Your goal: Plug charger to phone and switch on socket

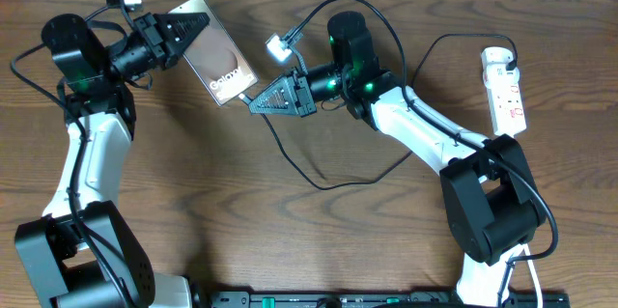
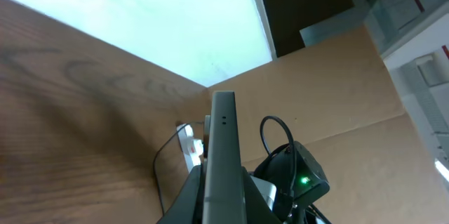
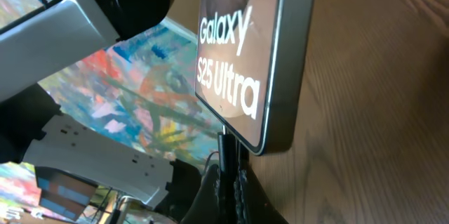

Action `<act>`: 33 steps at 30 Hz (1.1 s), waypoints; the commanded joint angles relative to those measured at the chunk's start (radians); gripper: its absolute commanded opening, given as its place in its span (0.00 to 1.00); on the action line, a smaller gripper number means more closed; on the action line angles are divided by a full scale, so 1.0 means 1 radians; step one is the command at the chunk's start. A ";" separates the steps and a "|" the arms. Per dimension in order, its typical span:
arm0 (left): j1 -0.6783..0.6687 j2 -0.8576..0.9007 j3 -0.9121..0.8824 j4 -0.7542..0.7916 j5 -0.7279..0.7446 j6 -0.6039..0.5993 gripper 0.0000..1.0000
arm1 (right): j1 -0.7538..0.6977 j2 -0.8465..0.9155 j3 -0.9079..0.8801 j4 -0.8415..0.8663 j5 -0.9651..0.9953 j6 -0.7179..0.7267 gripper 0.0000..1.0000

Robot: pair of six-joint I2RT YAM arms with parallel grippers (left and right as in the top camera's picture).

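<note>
The phone (image 1: 217, 55), a bronze slab lettered "Galaxy S25 Ultra" (image 3: 242, 55), is held tilted above the table by my left gripper (image 1: 190, 26), which is shut on its far end. In the left wrist view the phone's edge (image 2: 223, 154) stands between the fingers. My right gripper (image 1: 253, 102) is shut on the charger's connector end (image 3: 226, 155), which touches the phone's lower edge. The charger's thin black cable (image 1: 319, 181) loops over the table toward the socket (image 1: 506, 89), a white power strip at the far right.
A white wrist camera block (image 1: 278, 48) sits above my right gripper. Thicker black robot cables (image 1: 372, 18) arch over the right arm. A dark rail (image 1: 319, 298) runs along the table's front edge.
</note>
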 commanded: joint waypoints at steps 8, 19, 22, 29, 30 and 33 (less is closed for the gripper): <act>-0.027 -0.017 0.019 0.061 0.019 -0.056 0.07 | -0.010 -0.001 0.012 0.056 0.080 0.100 0.01; -0.027 -0.017 0.019 0.061 0.011 -0.057 0.07 | -0.010 -0.001 0.012 0.132 0.111 0.189 0.01; -0.027 -0.017 0.019 0.061 0.011 -0.056 0.07 | -0.010 -0.001 0.012 0.145 0.122 0.206 0.01; -0.027 -0.017 0.019 0.061 0.003 -0.058 0.07 | -0.010 -0.001 0.012 0.144 0.148 0.229 0.01; -0.027 -0.017 0.019 0.061 -0.002 -0.066 0.07 | -0.010 -0.001 0.012 0.144 0.152 0.230 0.01; -0.027 -0.017 0.019 0.078 -0.015 -0.089 0.07 | -0.009 -0.001 0.012 0.145 0.170 0.250 0.01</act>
